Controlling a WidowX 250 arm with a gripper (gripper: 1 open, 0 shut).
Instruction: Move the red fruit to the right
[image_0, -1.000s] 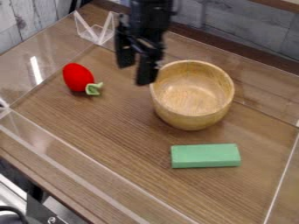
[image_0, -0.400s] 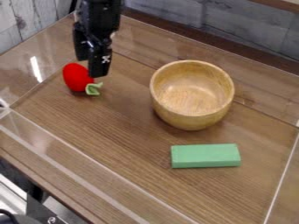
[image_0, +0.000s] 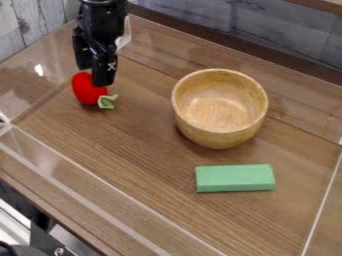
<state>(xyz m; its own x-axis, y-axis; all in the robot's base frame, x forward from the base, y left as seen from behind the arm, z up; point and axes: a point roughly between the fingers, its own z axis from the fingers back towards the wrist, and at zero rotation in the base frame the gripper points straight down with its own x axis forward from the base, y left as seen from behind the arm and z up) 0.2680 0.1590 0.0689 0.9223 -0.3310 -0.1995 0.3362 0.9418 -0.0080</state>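
Gripper poised over the one red fruit near the table's left edge.

One black gripper (image_0: 92, 73) hangs just above one red fruit (image_0: 90, 89), its fingers parted and reaching down around the top of the fruit; whether they touch it cannot be told, and it has hold of nothing that can be seen. The fruit lies on the wooden table (image_0: 134, 180) towards the far left corner, green cap pointing right. One wooden bowl (image_0: 221, 107) stands near the table's middle, and one flat green block (image_0: 235, 178) lies nearer the front edge, well apart from the fruit.
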